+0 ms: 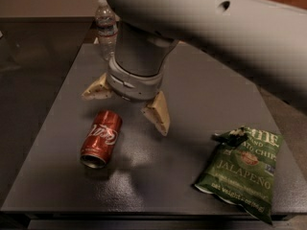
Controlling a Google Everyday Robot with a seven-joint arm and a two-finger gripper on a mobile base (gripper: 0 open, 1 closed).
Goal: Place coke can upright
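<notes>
In the single camera view, a dark grey, fine-grained counter [201,95] fills most of the frame, with darker floor to its left and a pale wall strip along the upper left.

The claw [124,113] hangs just above the counter at centre-left. Its two tan fingers [157,113] are spread wide and hold nothing. The coke can [100,139] lies on its side at lower left, just below the left finger and apart from it, with its open silver end facing the front edge.

The thick grey arm [216,28] crosses the upper right and hides the counter's back edge. A water bottle [106,30] stands at the upper left corner, close beside the arm. A green chip bag [240,171] lies at lower right, near the front corner.

Bare counter lies between the can and the bag.
</notes>
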